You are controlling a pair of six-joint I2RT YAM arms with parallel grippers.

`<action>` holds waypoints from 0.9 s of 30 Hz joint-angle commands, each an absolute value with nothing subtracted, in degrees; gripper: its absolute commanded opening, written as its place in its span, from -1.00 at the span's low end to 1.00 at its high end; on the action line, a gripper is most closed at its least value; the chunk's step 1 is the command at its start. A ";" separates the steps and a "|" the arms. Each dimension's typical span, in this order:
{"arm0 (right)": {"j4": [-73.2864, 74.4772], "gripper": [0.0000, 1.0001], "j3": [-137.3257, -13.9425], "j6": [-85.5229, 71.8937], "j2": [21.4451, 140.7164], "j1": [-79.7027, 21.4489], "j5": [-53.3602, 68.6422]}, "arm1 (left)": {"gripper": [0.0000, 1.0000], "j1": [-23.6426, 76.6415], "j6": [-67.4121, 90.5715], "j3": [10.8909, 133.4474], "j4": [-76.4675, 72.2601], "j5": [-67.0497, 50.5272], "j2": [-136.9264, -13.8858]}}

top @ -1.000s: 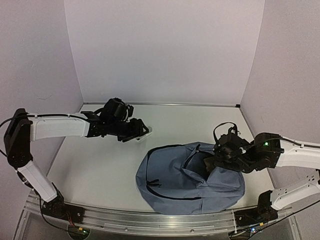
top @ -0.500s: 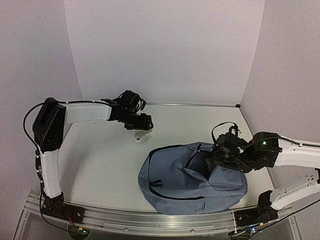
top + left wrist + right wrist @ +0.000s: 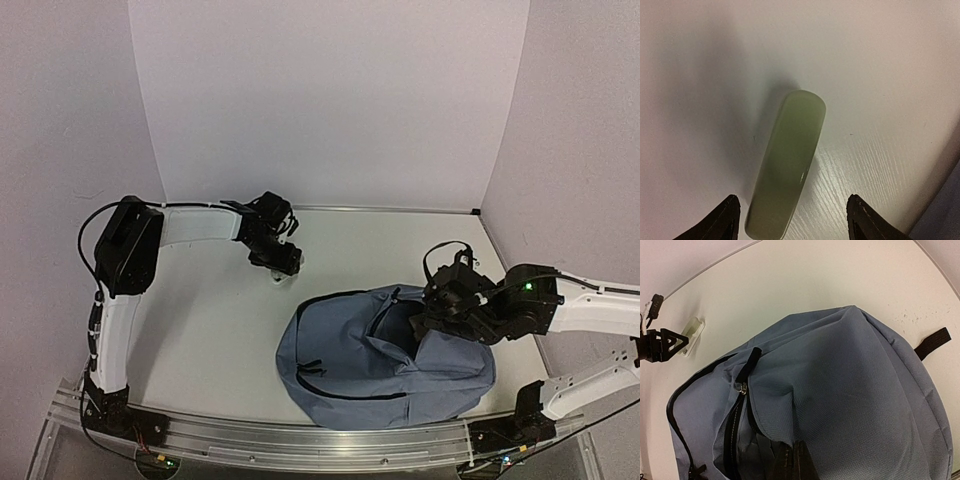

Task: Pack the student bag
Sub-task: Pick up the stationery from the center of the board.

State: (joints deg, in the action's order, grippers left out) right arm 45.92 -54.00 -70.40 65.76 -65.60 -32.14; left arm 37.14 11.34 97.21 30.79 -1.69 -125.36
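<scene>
The student bag [image 3: 380,360] lies on the table at the right, grey-blue, its main zip open; it fills the right wrist view [image 3: 855,390]. My right gripper [image 3: 425,318] is shut on the fabric edge of the bag's opening [image 3: 795,462] and holds it up. A pale green oblong object [image 3: 787,160] lies on the table to the bag's far left [image 3: 283,272]. My left gripper [image 3: 795,220] is open and points down just above it, with a finger on either side of its near end [image 3: 278,260].
White walls close the table at the back and on both sides. A black strap [image 3: 932,342] of the bag lies on the table at its far right. The bag's zip puller [image 3: 742,386] hangs at the opening's edge.
My left arm has come down towards the table and the gripper has turned down over the pale green object, which has stayed in place. The right arm and the bag have barely moved.
</scene>
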 commanded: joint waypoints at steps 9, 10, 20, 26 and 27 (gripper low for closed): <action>42.10 -1.00 -53.64 -69.99 65.00 -65.48 -33.40 | 0.19 36.98 7.23 103.61 35.54 2.50 -129.90; 42.04 -1.00 -53.57 -70.03 64.86 -65.52 -33.45 | 0.11 36.98 7.32 103.64 35.69 2.54 -129.83; 41.51 -1.00 -54.09 -70.01 64.99 -65.49 -33.84 | -0.59 36.97 8.22 99.89 34.22 0.72 -126.61; 40.25 -1.00 -55.54 -68.82 65.73 -65.50 -33.46 | -0.82 36.97 11.33 94.58 29.61 -3.12 -121.35; 39.85 -1.00 -55.78 -68.39 65.74 -65.49 -33.29 | -0.83 36.95 12.14 93.84 29.04 -3.63 -120.31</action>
